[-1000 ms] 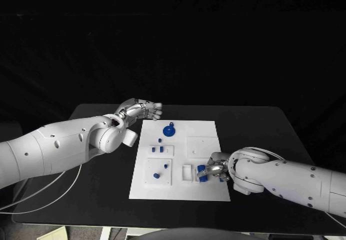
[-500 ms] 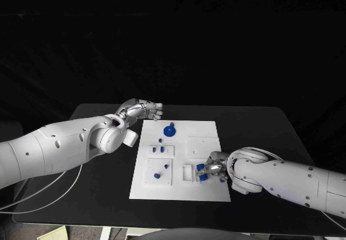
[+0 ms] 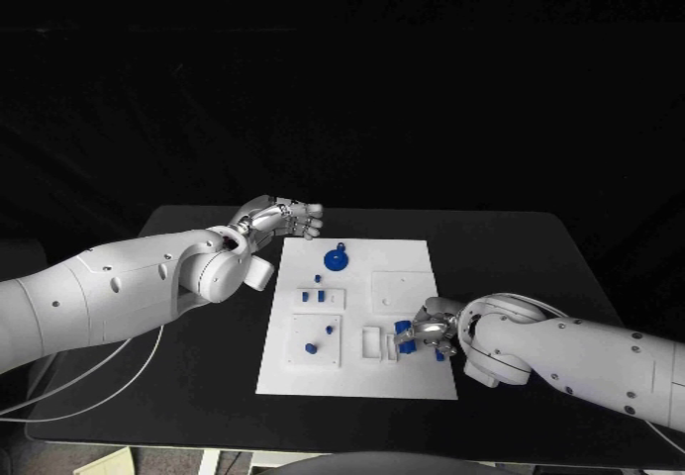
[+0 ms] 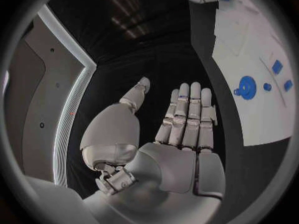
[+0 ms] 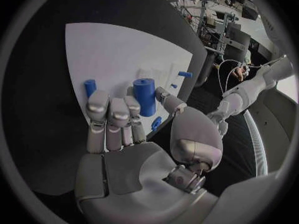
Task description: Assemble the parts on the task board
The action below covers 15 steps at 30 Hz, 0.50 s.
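**Right hand over the near right of the task board, by a blue cylinder**

The blue cylinder [image 5: 144, 96] lies on its side on the white task board [image 3: 404, 261], near its near-right corner. In the right wrist view it sits between the fingers [image 5: 112, 115] and the thumb of the right hand [image 3: 430, 334]; whether they actually pinch it cannot be told, since the contact faces are hidden. A smaller blue peg [image 5: 90, 87] stands just beyond the fingertips, and another small blue piece [image 5: 156, 123] shows low beside the thumb.

From the head view, the right hand crowds the near right part of the board and covers part of the blue pieces there [image 3: 406, 345], beside a white slotted block [image 3: 371, 342].

Further out on the board: a round blue knob-like disc [image 3: 336, 260] near the far edge, small blue parts [image 3: 314, 294] in a raised white block mid-left, and two more blue bits [image 3: 312, 347] in the square panel nearer the robot. A raised white square [image 3: 397, 287] lies mid-right.

The left hand [image 3: 281, 216] hovers off the board past its far left corner, above the black table [image 3: 514, 247], holding nothing; the left wrist view shows its fingers [image 4: 187, 117] straight and side by side, thumb apart.
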Tool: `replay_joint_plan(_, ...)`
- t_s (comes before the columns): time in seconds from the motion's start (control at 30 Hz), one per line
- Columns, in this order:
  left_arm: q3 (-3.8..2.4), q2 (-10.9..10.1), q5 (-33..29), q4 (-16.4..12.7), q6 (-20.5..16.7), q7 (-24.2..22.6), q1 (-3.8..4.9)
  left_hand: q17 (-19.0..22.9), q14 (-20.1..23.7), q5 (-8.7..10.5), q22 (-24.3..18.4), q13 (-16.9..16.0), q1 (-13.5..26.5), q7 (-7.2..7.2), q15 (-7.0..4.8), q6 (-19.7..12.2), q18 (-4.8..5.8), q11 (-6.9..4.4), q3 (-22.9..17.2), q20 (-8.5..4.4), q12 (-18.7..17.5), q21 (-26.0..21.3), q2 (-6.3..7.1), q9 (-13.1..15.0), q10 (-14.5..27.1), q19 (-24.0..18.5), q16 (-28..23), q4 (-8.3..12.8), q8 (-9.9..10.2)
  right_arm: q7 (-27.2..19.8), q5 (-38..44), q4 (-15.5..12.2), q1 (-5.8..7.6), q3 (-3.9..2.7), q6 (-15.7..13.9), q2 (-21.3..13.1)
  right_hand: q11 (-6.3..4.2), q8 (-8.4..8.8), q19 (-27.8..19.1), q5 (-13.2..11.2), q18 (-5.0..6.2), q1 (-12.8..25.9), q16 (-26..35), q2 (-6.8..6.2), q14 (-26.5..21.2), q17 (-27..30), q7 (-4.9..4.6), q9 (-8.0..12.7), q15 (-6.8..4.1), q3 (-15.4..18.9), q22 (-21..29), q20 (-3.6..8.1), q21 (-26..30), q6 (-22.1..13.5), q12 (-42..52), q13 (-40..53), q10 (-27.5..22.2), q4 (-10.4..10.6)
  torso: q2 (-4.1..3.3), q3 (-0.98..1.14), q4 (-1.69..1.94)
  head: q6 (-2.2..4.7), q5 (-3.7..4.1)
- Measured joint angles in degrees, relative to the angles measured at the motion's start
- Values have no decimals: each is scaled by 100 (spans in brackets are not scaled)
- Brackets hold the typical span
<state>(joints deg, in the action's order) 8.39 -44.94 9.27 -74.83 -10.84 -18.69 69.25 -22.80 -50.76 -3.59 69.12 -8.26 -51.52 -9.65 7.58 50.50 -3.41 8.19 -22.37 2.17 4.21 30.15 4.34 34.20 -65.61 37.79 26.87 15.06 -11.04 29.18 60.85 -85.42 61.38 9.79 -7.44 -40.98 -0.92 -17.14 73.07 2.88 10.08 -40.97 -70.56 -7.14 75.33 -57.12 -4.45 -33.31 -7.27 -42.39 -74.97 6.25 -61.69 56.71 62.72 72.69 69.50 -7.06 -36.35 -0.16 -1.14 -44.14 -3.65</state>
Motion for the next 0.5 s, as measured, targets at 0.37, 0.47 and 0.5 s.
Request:
replay_joint_plan(0.37,0,6,-2,0,6,2,0,-5,0,0,5,0,0,0,0,0,6,0,0,0,0,-22,0,-3,0,0,-3,0,0,46,-329,-68,67,-11,-40,203,-22,0,-1,0,0,30,0,29,0,6,18,-3,0,32,0,-1,-21,21,-21,-4,22,-31,-7,0,5,7,-4)
replay_joint_plan(0.47,0,11,-3,0,8,3,0,-5,0,0,5,0,0,0,0,0,6,0,0,0,0,-22,0,-2,0,0,-3,0,0,53,-399,-35,67,-11,-27,288,-22,1,-1,0,-1,49,0,48,0,6,15,-2,0,32,0,-2,-21,23,-22,-4,22,-31,-8,-1,7,3,-2)
replay_joint_plan(0.5,0,13,-3,0,9,4,0,-5,0,0,5,-1,0,-1,0,1,7,0,0,0,0,-22,0,-2,0,0,-3,0,0,55,-417,-15,67,-11,-21,315,-22,1,-1,0,0,63,0,59,1,6,14,0,1,32,0,-2,-21,24,-22,-9,22,-31,-8,-1,7,2,-2)
